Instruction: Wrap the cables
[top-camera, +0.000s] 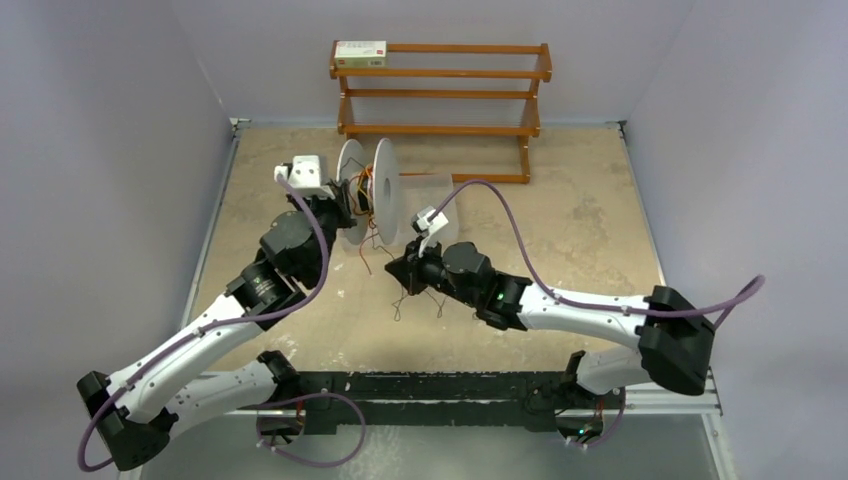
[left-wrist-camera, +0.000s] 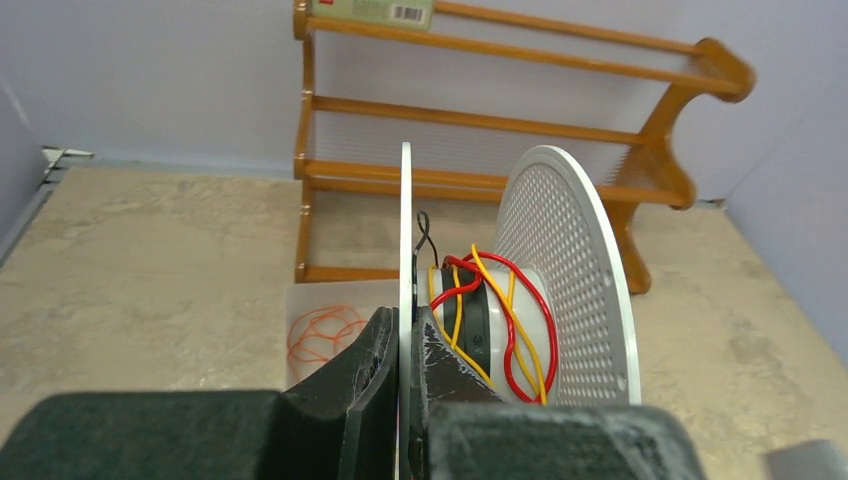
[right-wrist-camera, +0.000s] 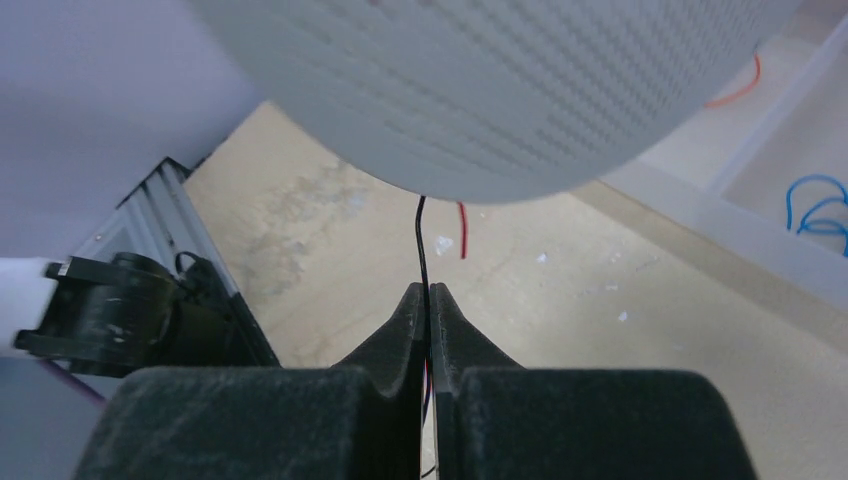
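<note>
The grey-white spool (top-camera: 368, 190) is held up in the air above the middle back of the table. My left gripper (left-wrist-camera: 405, 315) is shut on the rim of the spool's left disc (left-wrist-camera: 406, 220). Red and yellow cables (left-wrist-camera: 500, 310) are looped around the hub, and a black cable end (left-wrist-camera: 425, 235) sticks up beside it. My right gripper (right-wrist-camera: 427, 290) is shut on a thin black cable (right-wrist-camera: 421, 240) that runs up towards the spool disc (right-wrist-camera: 480, 90). A red cable end (right-wrist-camera: 462, 230) hangs just beyond it. In the top view the right gripper (top-camera: 400, 268) is in front of the spool, with loose cables (top-camera: 400, 300) trailing on the table.
A wooden rack (top-camera: 440, 90) with a small box (top-camera: 360, 53) on top stands against the back wall. A clear tray (left-wrist-camera: 300, 300) behind the spool holds orange wire loops (left-wrist-camera: 320, 335); the right wrist view shows blue wire (right-wrist-camera: 815, 205) in it too. The left arm (right-wrist-camera: 110, 310) is close by.
</note>
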